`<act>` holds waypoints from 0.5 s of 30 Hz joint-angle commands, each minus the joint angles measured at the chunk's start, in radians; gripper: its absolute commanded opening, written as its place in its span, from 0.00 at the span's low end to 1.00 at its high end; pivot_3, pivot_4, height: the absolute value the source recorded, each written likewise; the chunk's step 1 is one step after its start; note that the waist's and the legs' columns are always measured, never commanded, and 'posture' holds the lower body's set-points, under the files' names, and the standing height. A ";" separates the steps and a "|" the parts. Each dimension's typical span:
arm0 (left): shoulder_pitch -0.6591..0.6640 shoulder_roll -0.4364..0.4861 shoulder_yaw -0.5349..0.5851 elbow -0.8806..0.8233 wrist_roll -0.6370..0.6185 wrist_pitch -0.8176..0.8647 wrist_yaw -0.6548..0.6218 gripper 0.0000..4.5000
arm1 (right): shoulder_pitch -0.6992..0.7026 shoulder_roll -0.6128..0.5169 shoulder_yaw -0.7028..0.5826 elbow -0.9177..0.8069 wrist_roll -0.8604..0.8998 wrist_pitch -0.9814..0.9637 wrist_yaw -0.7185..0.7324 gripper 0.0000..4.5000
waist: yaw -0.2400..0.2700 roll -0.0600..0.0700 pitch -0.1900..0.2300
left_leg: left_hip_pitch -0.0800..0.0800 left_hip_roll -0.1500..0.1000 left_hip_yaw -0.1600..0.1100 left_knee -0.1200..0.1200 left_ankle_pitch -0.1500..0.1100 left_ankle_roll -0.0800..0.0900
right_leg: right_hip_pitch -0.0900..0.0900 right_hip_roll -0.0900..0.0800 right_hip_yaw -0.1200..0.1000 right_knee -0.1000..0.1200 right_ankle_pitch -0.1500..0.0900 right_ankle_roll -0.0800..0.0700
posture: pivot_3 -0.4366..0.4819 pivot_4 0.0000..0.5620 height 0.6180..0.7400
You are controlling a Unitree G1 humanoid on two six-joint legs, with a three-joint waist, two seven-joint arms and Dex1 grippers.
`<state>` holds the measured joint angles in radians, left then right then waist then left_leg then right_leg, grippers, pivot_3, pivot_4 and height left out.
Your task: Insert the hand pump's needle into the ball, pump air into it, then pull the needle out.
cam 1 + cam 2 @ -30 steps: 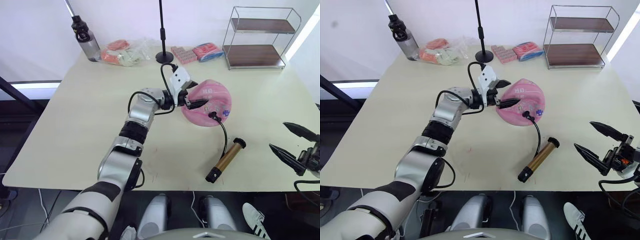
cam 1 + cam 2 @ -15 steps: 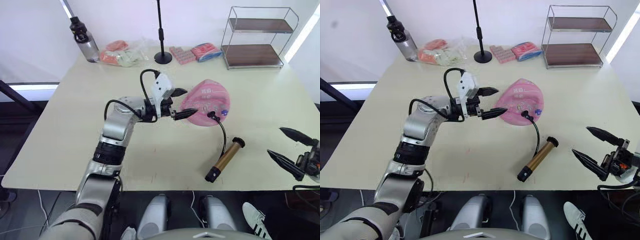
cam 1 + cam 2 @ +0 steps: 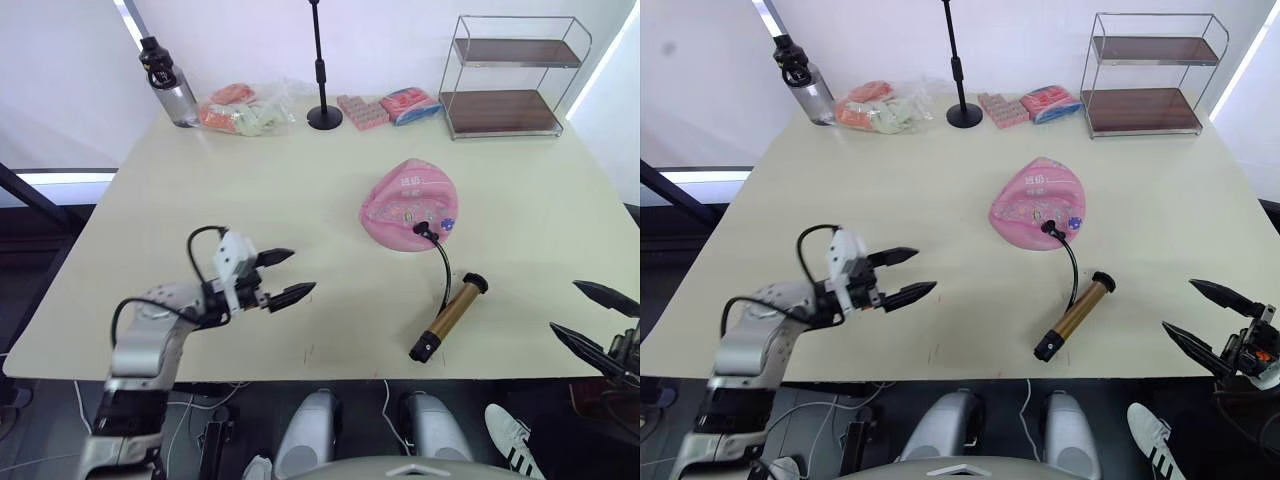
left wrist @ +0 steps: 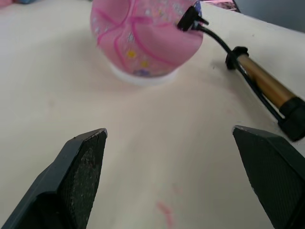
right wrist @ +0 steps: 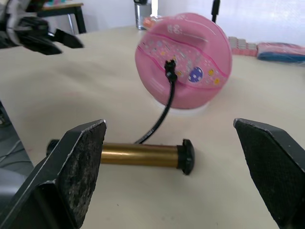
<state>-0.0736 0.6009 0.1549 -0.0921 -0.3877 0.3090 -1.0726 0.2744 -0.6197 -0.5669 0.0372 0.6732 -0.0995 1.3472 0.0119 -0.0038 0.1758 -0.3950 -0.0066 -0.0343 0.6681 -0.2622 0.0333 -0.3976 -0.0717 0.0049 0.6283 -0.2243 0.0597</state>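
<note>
On the table's middle, your pink ball (image 3: 411,203) sits with the needle (image 3: 424,231) seated in it, hose trailing to the hand pump (image 3: 450,318) lying nearer you. Left gripper (image 3: 284,275) hangs released well left of the ball; right gripper (image 3: 590,318) spread, right of the pump, drawing back from it.

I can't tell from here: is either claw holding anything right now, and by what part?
Nothing is held. The left claw and the right claw are both open and empty, apart from the hand pump and the ball.
</note>
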 commanded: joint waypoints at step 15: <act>0.159 0.124 0.068 -0.056 -0.011 -0.083 -0.042 0.99 | -0.005 -0.078 -0.042 0.215 -0.040 -0.141 0.079 1.00 | 0.002 0.000 0.000 | 0.000 0.001 0.002 0.000 0.000 0.000 | -0.001 -0.001 0.001 0.000 0.000 -0.001 | 0.48 0.27 1.00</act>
<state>0.0896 0.7053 0.2445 -0.0812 -0.4009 0.2278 -1.1093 0.2732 -0.6803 -0.5771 0.2517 0.6257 -0.2115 1.4115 0.0141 -0.0036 0.1756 -0.3951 -0.0054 -0.0319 0.6679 -0.2624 0.0336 -0.3984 -0.0724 0.0059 0.6283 -0.2239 0.0588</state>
